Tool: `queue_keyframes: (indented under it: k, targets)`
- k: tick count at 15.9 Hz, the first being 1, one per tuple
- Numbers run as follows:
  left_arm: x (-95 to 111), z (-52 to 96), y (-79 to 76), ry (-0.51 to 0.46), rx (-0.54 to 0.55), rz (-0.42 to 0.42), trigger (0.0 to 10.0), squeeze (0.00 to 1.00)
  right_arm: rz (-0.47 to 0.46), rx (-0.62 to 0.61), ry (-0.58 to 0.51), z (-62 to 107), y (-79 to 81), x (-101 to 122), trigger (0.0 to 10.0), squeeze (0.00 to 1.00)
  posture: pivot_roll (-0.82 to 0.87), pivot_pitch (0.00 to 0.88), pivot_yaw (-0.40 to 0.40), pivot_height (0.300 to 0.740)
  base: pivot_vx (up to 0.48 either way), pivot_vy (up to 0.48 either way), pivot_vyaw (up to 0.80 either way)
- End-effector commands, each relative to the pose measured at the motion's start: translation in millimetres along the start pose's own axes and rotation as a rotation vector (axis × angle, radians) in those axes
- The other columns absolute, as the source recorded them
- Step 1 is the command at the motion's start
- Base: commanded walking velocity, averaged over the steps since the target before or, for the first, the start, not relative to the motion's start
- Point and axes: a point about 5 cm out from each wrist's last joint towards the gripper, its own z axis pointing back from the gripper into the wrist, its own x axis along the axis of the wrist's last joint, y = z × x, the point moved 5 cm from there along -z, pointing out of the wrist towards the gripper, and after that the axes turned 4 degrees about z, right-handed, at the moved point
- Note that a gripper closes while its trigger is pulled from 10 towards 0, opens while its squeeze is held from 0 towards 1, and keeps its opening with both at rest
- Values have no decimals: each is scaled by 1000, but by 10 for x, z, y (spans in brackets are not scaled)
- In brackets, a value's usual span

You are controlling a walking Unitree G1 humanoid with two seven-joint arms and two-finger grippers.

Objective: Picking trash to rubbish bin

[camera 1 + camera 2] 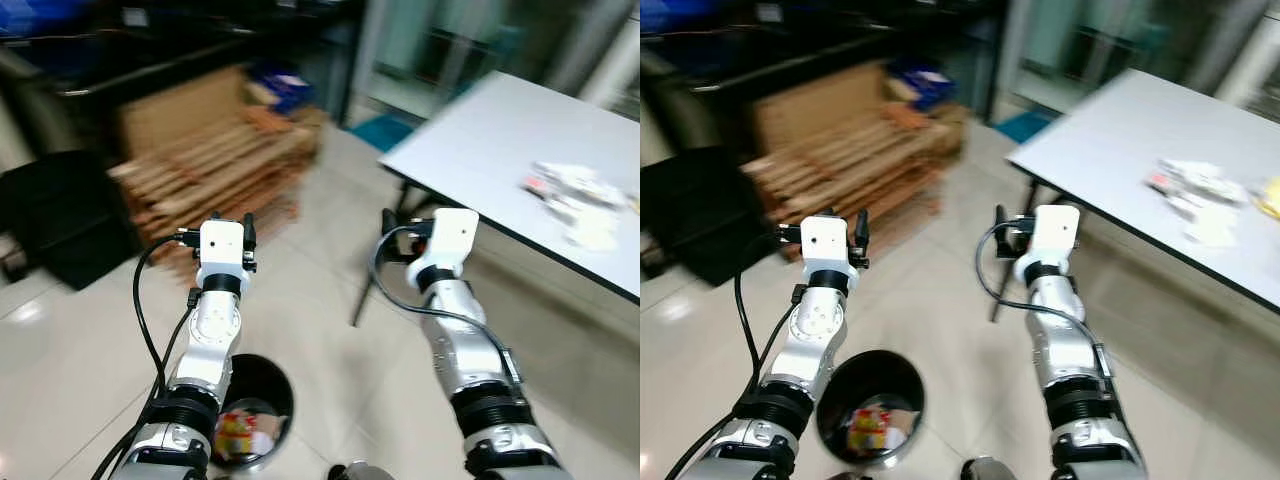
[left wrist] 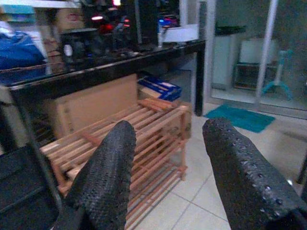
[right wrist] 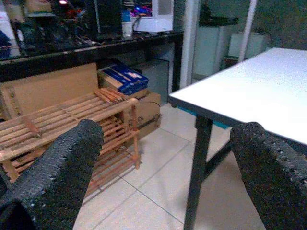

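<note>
A black round rubbish bin (image 1: 268, 385) stands on the tiled floor just below my left forearm, with a colourful wrapper (image 1: 237, 435) lying inside. Crumpled white trash (image 1: 578, 203) lies on the white table (image 1: 490, 130) at the right, with something yellow (image 1: 1268, 197) beside it. Both arms are raised in front of me over the floor. My left gripper (image 2: 168, 127) is open with nothing between its fingers (image 2: 108, 177). My right gripper (image 3: 170, 128) is open too and holds nothing, near the table's corner. The eye views are blurred.
A low wooden slatted rack (image 1: 225, 160) and a cardboard sheet (image 1: 175, 110) stand ahead on the left under a dark bench. A black case (image 1: 60, 215) sits at the far left. The table's black leg (image 1: 372, 275) stands beside my right wrist.
</note>
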Motion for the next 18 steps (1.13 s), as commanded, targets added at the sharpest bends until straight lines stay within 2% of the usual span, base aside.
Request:
queue_keyframes:
  k: [1, 4, 8, 12, 14, 18]
  targets:
    - [73, -37, -35, -19, -13, -7, 10000, 0, -5, -5, 1, 0, -12, 14, 10000, 0, 25, 0, -55, 716, 0, 0, -800]
    - [97, -53, -53, -24, -22, -9, 10000, 0, -7, -7, 3, -14, 4, 16, 10000, 0, 13, 0, -43, 716, 0, 0, -800]
    - [87, -65, -94, -14, -34, 4, 10000, 0, -3, -48, 1, -32, -108, 46, 10000, 0, 6, 9, -41, 716, 0, 0, -800]
    - [111, -91, -91, -17, -35, -6, 10000, 0, -8, -35, 6, -53, -61, 45, 10000, 0, 9, 10, -36, 716, 0, 0, -800]
    - [80, -112, -53, 3, -12, -37, 10000, 0, -8, -41, 2, -55, -83, 56, 10000, 0, 6, 9, -36, 716, 0, -480, -800]
    - [83, -99, -72, 1, -21, -5, 10000, 0, -3, -32, 4, -61, -64, 56, 10000, 0, 9, 16, -42, 716, 0, 0, -800]
